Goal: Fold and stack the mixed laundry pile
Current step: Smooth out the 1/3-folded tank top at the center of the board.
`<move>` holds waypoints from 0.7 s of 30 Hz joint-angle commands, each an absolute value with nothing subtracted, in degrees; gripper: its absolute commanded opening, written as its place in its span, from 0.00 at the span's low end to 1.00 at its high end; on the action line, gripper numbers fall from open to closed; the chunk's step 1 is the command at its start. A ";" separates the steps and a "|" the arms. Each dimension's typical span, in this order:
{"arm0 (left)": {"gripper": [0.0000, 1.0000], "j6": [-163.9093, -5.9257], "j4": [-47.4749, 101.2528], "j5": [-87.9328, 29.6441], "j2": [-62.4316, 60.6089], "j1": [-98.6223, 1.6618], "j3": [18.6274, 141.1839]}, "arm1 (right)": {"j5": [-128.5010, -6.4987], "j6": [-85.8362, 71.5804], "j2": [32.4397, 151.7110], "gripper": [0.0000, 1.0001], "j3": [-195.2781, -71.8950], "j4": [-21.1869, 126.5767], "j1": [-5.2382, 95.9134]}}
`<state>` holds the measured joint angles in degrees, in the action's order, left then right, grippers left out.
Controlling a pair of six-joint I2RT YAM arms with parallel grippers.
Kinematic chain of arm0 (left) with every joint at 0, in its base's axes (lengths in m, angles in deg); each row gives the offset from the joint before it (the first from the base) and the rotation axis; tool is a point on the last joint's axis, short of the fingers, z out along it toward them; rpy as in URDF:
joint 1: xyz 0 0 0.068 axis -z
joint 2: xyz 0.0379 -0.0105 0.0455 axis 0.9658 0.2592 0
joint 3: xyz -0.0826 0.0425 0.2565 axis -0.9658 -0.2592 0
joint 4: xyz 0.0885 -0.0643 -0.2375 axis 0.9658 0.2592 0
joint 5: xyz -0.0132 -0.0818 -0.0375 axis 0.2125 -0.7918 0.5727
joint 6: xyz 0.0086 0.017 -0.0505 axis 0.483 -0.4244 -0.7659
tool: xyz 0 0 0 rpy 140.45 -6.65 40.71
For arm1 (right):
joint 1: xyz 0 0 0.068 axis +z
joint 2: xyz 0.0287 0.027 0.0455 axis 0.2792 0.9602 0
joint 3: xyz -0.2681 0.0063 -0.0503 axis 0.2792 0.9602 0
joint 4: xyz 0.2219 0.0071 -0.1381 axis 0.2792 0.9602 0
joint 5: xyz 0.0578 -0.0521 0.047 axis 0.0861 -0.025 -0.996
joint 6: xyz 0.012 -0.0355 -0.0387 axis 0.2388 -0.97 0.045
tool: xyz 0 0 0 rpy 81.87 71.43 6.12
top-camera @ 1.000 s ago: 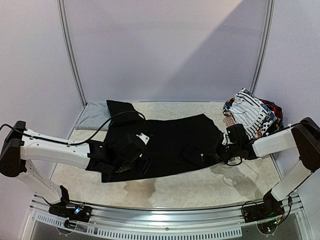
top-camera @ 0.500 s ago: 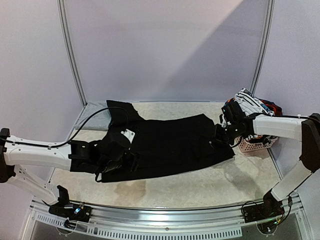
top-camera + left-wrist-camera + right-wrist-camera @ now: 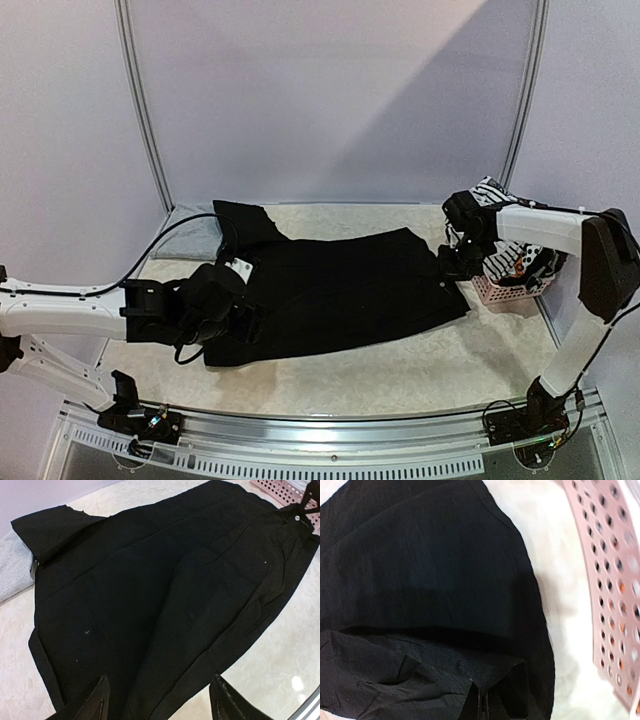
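One black trousers (image 3: 340, 290) | one grey garment (image 3: 186, 235) | one pink basket (image 3: 505, 295)

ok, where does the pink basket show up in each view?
Top external: pink basket at the far right, mid-height.
Left wrist: top right corner, only a strip of it in frame.
Right wrist: down the right side, perforated wall seen close up.
Shared landmark: the black trousers, whose end lies beside the basket in all three.

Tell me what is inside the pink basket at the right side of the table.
A white cloth with black stripes is heaped in the basket, above its rim. The right arm crosses part of it; what lies deeper is covered.
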<state>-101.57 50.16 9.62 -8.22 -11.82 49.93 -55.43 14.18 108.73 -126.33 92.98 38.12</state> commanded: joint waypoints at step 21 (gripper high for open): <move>0.71 -104.43 48.76 -1.86 3.72 -20.49 46.89 | -47.92 9.78 122.64 0.59 -149.19 106.94 37.81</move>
